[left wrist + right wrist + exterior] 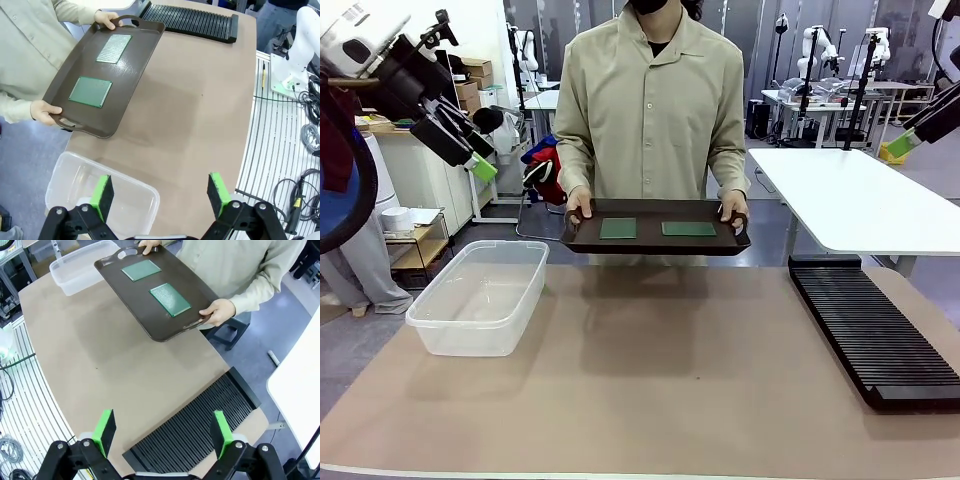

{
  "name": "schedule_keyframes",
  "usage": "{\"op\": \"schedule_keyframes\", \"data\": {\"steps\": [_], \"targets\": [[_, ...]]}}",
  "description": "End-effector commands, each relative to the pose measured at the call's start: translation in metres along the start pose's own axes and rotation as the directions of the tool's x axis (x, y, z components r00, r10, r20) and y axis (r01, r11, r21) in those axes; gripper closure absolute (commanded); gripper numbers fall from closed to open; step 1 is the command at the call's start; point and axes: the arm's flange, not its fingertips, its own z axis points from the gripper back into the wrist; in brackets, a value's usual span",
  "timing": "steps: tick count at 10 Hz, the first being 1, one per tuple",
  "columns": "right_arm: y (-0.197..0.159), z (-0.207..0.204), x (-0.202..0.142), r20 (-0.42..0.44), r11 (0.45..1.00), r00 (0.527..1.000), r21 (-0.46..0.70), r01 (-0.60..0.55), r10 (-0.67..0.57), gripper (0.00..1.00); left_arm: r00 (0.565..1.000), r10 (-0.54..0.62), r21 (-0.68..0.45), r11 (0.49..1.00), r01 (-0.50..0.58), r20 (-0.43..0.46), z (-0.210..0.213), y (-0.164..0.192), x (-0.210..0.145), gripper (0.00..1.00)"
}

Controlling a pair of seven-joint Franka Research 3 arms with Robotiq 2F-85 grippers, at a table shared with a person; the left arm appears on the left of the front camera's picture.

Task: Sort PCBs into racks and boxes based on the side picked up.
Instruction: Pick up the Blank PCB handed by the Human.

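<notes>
Boards (618,228), flat green rectangles, lie on a glossy brown tray (655,246). Left gripper (160,192) gapes empty over a clear tub (480,300), right gripper (162,429) over a ridged rack (875,330).

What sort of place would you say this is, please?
Probably a robotics lab or electronics workshop: green circuit boards on a tray, a slotted black rack on the table, loose cables beside it.

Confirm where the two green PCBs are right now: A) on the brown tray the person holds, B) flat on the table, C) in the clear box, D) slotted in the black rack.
A: both PCBs lie flat on the tray, which the person holds by its handles.
</notes>
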Motion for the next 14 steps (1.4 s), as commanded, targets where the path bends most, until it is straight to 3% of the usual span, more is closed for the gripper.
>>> {"op": "schedule_keyframes", "data": {"steps": [1, 3, 14], "targets": [[-0.0045, 0.0011, 0.0002, 0.031, 1.0, 0.999, -0.006, 0.031, -0.031, 0.0, 1.0, 0.017, -0.004, 1.0, -0.017, 0.009, 0.0026, -0.0021, -0.0024, 0.0], [-0.0078, 0.0016, 0.0006, 0.044, 0.999, 0.998, -0.018, 0.049, -0.048, 0.0, 0.999, 0.03, 0.052, 0.998, -0.031, 0.01, 0.0053, -0.0032, -0.0047, 0.0], [-0.0053, 0.0049, -0.0008, 0.016, 1.0, 1.0, -0.015, 0.016, -0.016, 0.0, 1.0, 0.014, 0.031, 0.999, -0.014, 0.004, 0.0085, 0.0007, -0.0029, 0.0]]}}
